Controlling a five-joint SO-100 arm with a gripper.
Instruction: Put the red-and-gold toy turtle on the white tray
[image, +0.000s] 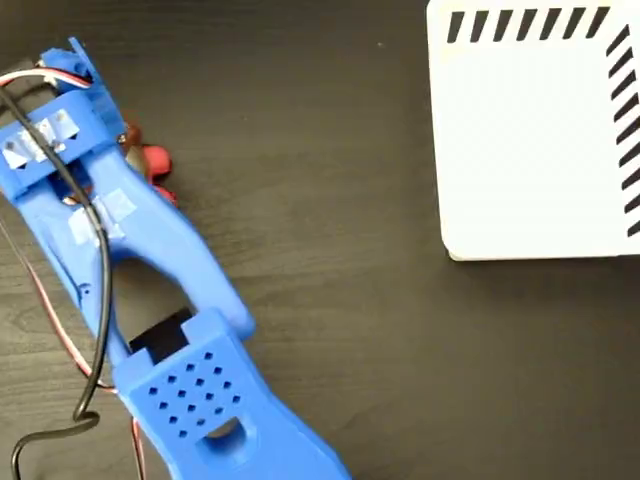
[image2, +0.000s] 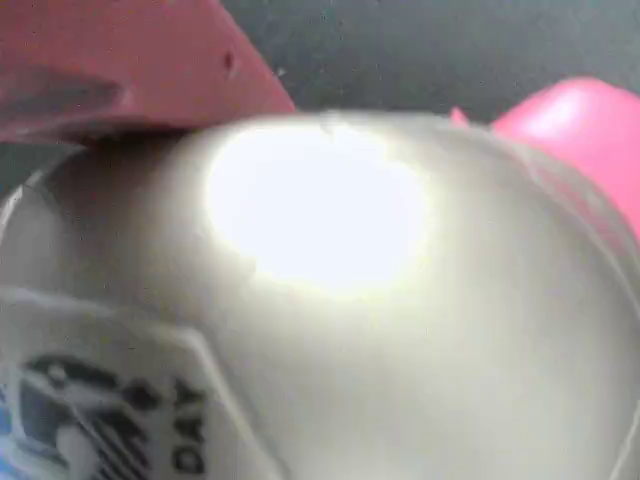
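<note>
In the fixed view, the red-and-gold toy turtle lies on the dark table at the upper left. Only its coral-red parts show beside the blue arm, which covers the shell. My gripper is right over it, with its fingertips hidden under the wrist. In the wrist view the shiny gold shell fills the frame, with black print at the lower left. A pink-red turtle part shows at the right, and a dark red finger lies against the shell's top left. The white tray sits at the upper right, apart from the turtle.
The blue arm runs diagonally from the bottom middle to the upper left. Black and red cables loop at the lower left. Dark wooden tabletop stretches between the arm and the tray.
</note>
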